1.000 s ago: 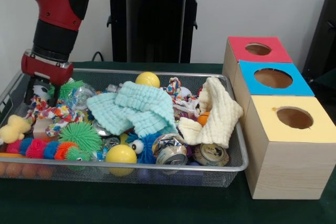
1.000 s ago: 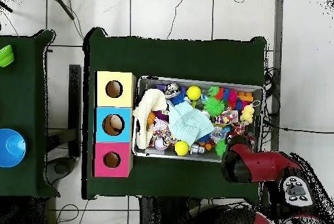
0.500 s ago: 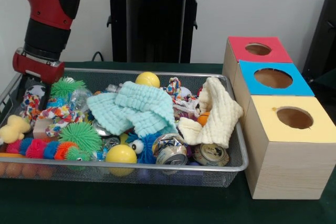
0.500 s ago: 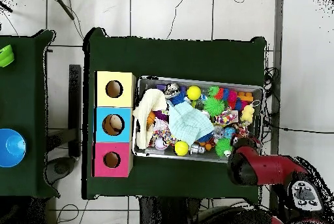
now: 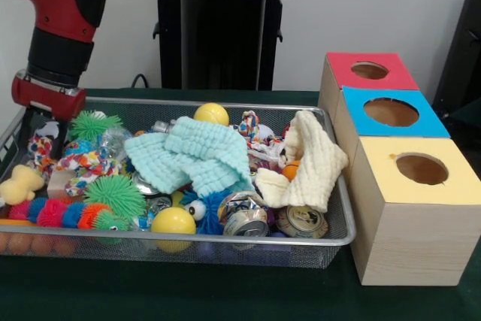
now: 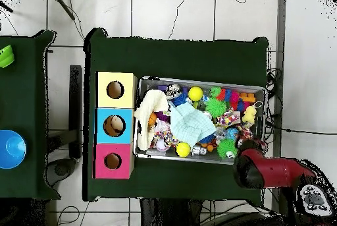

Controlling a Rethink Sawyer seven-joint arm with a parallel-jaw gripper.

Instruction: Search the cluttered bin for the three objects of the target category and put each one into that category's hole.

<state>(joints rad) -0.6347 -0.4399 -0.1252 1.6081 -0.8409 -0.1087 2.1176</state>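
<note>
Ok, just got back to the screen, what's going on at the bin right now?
The red arm's gripper is down at one far corner of the wire bin, among the rope toy and green spiky ball. It is open and holds nothing. The bin is full of clutter: two yellow balls, cloths, crushed cans. The three boxes stand beside the bin; the blue box seems to have something in its hole.

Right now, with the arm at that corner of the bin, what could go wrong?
The gripper sits low beside the wire bin's rim, so it may catch the mesh. The rope toy could snag and drag neighbours out. The aqua cloth hides items, so targets may be missed.
</note>
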